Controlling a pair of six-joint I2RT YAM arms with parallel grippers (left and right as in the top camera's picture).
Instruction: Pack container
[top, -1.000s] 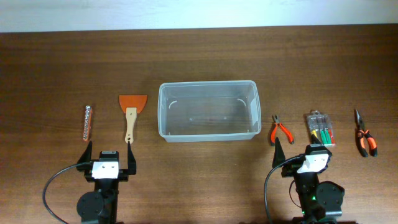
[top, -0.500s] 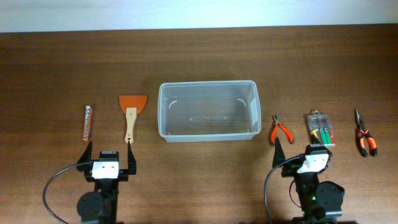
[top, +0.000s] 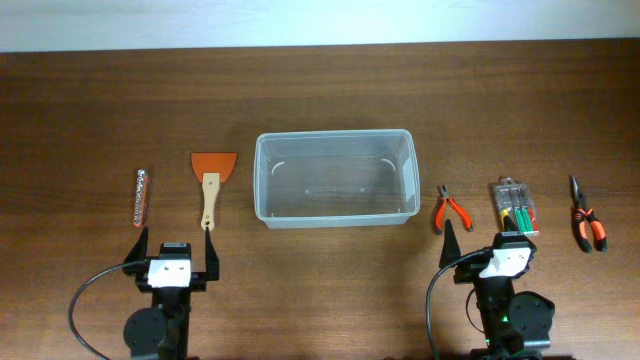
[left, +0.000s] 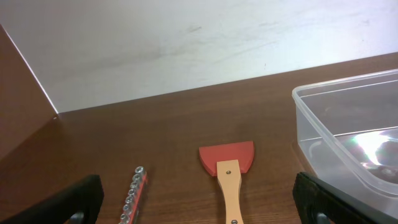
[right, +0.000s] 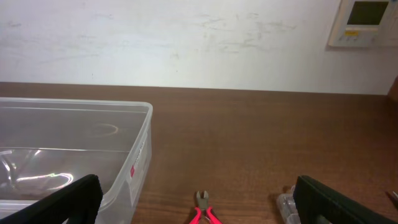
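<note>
Both arms sit at the near edge of the bench (top: 80, 110) and the container is empty, so I judge the step in hand to be the first pick.

The left fingers (top: 140, 248) are spread wide and hold nothing. Ahead of them and slightly left lies a red strip (top: 141, 197) carrying what looks like a row of small sockets, though it is too small to be sure. Just ahead of the right-hand finger of that pair lies the scraper (top: 209, 190), with its wooden handle toward the arm and its orange blade away. It is the easy first pick. Come down over the handle, not the blade, straddle its narrow width, and close only once both tips are beside the wood.

The container (top: 335, 220) stands open side up, ahead and to the right of the left fingers and ahead and to the left of the right pair. Lift high enough to clear its rim before letting go.

The right fingers (top: 446, 240) are likewise released and empty. The small red cutters (top: 450, 208) lie just ahead of their left-hand finger. The clear screwdriver case (top: 512, 205) is straight ahead and near, and the orange-handled long-nose pliers (top: 584, 225) are off to the right. Taking the cutters first avoids knocking the case, and sending one arm at a time over the container avoids a clash.
</note>
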